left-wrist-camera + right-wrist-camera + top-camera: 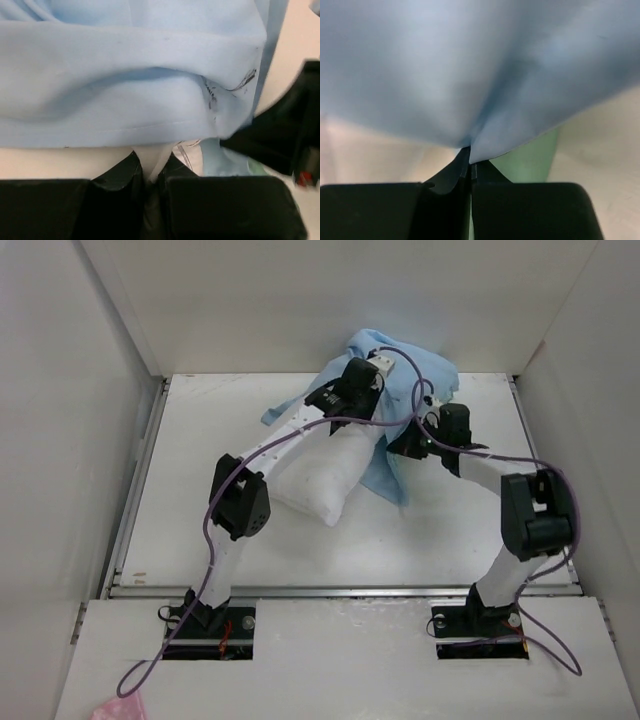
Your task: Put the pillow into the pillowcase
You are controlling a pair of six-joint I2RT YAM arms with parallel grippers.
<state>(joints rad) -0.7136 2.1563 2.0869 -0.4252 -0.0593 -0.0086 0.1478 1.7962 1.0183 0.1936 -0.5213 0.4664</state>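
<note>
Pillowcase [470,75] tight in right claw [470,164].

A robotics test cell in a laboratory: plain white panels [60,440] wall in a bare white table [450,530] on three sides, with a metal rail [340,590] along its near edge. Two robot arms, the left arm [240,505] and the right arm [535,515], stand bolted into cut-outs [205,625] in the front ledge, purple cables [213,540] looping loosely along them. Cameras on both wrists look down past black fingers. Between the arms, a white pillow [320,485] and a light-blue pillowcase [395,475] lie on the table.
</note>
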